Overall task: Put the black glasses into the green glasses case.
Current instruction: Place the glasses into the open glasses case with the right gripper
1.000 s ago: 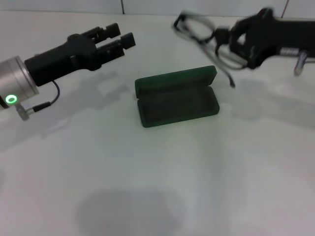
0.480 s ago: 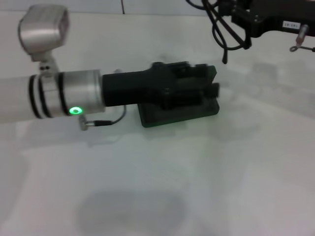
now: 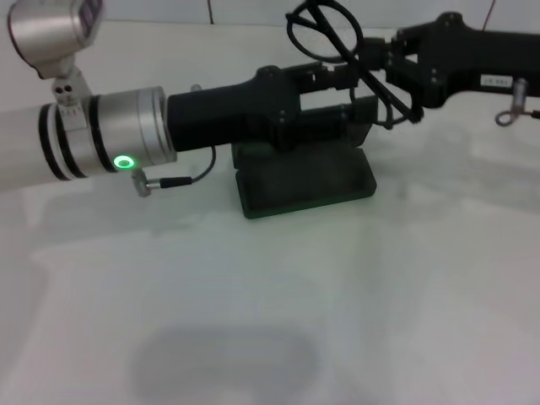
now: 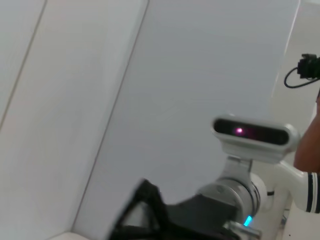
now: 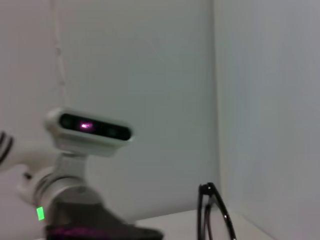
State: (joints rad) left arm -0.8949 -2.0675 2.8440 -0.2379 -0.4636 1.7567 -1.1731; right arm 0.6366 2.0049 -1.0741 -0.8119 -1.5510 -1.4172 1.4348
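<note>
Nearest on the white table (image 3: 253,321) lies the green glasses case (image 3: 305,181), open, its dark lined tray facing up just past the table's middle, toward twelve o'clock. The hinged lid at its far edge is mostly hidden behind the arm that crosses above it.

That arm is the left one, reaching in from nine o'clock, silver cuff with a green light, then a black forearm. The left gripper (image 3: 359,105) hangs over the far half of the case, at the case's one o'clock corner. From here I cannot tell whether its jaws are spread or pressed together; they merge with the dark shapes around them.

Farther back, coming in from about two o'clock, the right gripper (image 3: 390,67) meets the left one tip to tip. Its jaws are pinching the black glasses (image 3: 325,29), which are held up in the air beyond the case's far edge, one lens ring standing toward twelve o'clock and the thin temple arms trailing down past the gripper's fingers. The glasses are not in the case. The right wrist view shows a sliver of the black frame (image 5: 210,215) against the white wall.
</note>
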